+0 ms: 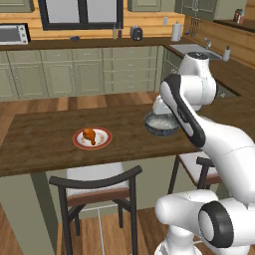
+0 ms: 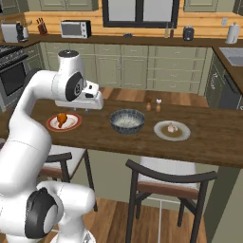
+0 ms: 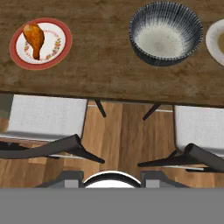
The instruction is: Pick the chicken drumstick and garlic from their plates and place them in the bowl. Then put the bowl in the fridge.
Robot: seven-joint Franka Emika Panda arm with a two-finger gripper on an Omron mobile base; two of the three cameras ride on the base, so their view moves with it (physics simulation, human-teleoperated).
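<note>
While glossy drumstick (image 3: 35, 39) lies on red-rimmed plate (image 3: 59, 52), streaked round bowl (image 3: 144, 54) sits beside; gripper state unclear.

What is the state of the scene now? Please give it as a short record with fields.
drumstick: chicken drumstick lies on the red-rimmed plate
garlic: garlic lies on the second plate
bowl: bowl stands empty between the two plates
surface: wooden counter, two chairs in front
gripper: above the floor between the chairs, holds nothing visible
</note>
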